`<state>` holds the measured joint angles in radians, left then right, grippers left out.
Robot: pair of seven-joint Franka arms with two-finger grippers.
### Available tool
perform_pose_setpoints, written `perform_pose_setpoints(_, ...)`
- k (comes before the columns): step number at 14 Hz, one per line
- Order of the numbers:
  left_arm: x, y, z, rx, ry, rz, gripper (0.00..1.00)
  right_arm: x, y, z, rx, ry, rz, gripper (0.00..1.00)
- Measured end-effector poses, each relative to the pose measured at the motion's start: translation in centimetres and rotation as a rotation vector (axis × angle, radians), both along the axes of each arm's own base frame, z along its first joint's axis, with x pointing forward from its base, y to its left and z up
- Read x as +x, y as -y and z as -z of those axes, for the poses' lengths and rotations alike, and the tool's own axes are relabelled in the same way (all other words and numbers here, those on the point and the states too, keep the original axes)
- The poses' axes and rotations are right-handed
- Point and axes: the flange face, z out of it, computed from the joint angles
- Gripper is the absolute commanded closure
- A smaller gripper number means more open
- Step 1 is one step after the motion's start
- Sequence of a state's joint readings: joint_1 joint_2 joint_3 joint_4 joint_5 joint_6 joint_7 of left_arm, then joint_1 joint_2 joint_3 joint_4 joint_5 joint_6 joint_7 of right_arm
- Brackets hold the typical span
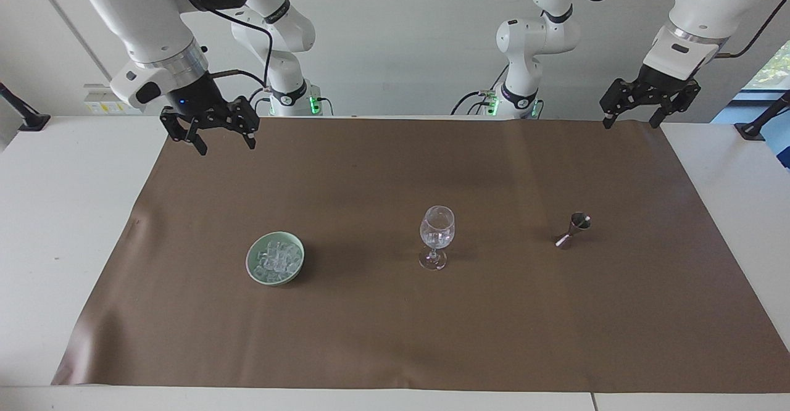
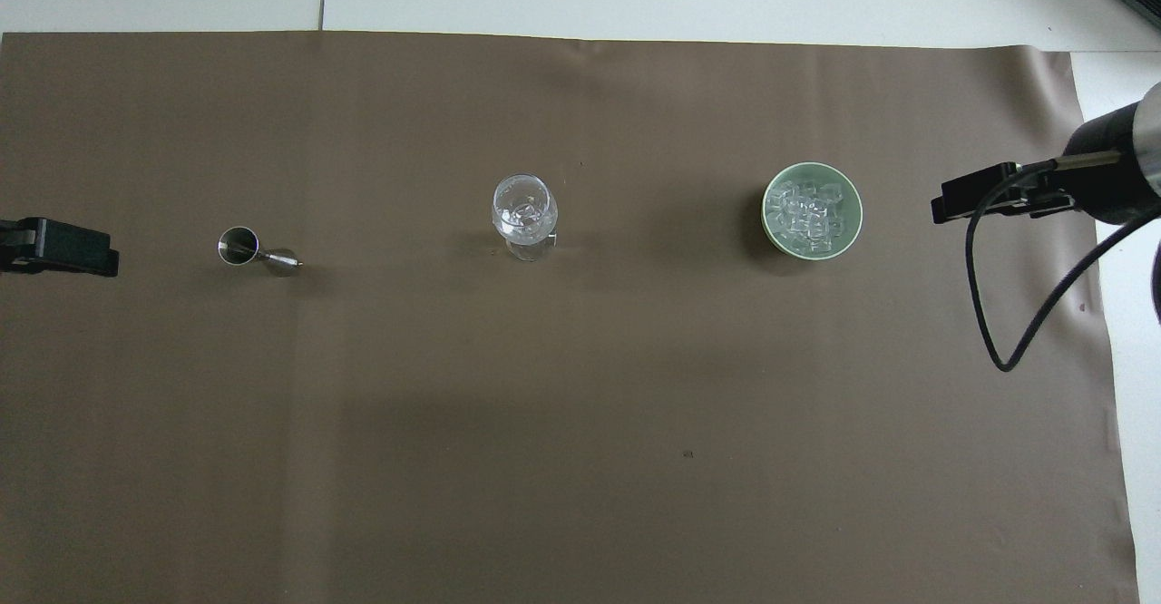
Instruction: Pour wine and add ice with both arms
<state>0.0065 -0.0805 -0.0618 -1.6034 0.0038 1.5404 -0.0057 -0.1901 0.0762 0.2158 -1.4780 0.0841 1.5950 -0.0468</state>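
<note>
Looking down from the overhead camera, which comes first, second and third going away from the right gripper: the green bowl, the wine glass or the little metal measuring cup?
From the right gripper, raised over the mat:
1. Green bowl holding ice, toward the right arm's end.
2. Wine glass, mid-table.
3. Metal measuring cup, toward the left arm's end, near the waiting left gripper.

Matt brown mat (image 1: pixel 395 337), clear glass (image 1: pixel 437 229), metal jigger (image 1: pixel 573 230)

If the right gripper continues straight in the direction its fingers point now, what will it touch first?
Probably the pale green bowl of ice: the open, empty right gripper points down there. Depth is uncertain.
</note>
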Motion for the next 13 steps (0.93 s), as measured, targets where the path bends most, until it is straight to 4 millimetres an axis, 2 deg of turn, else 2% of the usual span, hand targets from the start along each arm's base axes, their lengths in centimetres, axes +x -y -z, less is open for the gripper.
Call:
perform_pose_setpoints(3, 0.0, 0.0, 0.0, 0.0, 0.0, 0.0, 0.0, -0.5, 2.1, -0.4, -0.008, -0.014, 0.027, 0.0)
perform_pose_setpoints(8, 0.0, 0.0, 0.0, 0.0, 0.0, 0.0, 0.0, -2.3, 7.1, -2.0, -0.072, -0.017, -0.006, 0.0)
perform_pose_setpoints(10, 0.0, 0.0, 0.0, 0.0, 0.0, 0.0, 0.0, -2.8, 7.2, -2.3, -0.12, -0.029, -0.022, 0.0)
perform_pose_setpoints(13, 0.0, 0.0, 0.0, 0.0, 0.0, 0.0, 0.0, -2.8, 6.0, -2.3, -0.144, -0.036, -0.046, 0.0)
